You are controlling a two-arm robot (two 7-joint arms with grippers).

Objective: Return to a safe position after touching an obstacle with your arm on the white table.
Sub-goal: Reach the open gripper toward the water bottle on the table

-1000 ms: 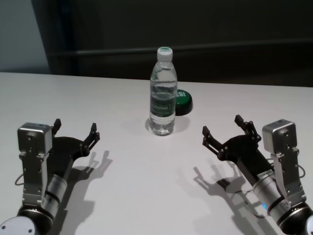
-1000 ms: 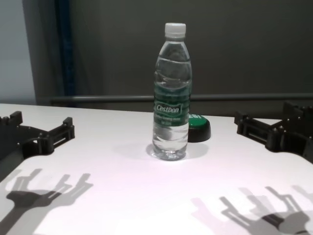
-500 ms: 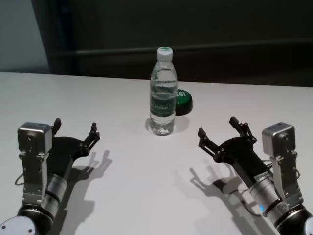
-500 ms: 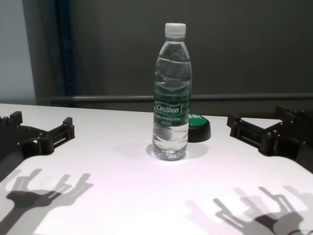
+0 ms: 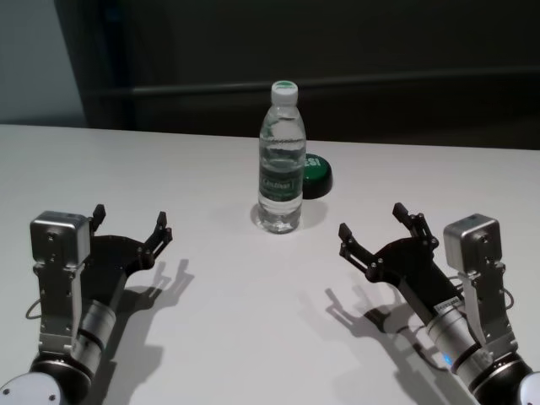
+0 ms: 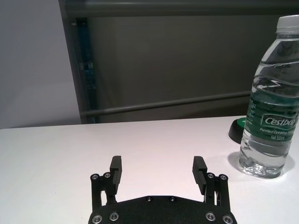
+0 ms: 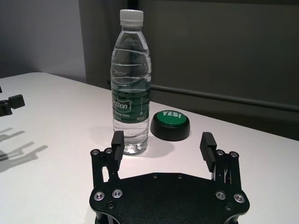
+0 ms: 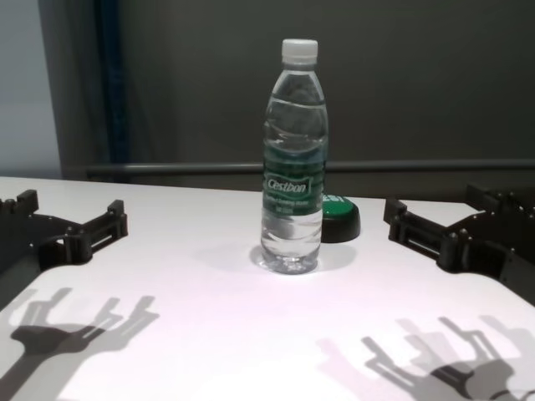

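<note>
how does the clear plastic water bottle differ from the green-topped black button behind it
The clear plastic water bottle stands tall and slim; the green-topped black button is low and squat. The bottle is see-through with a white cap; the button is opaque, marked "YES!". Both rest upright on the white table.

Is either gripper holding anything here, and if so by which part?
Nothing is held. The left gripper and right gripper are both open and empty above the white table, apart from the upright water bottle.

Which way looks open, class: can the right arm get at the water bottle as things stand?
Probably yes: the right gripper, jaws open, faces the water bottle across bare white table, with nothing between them.
</note>
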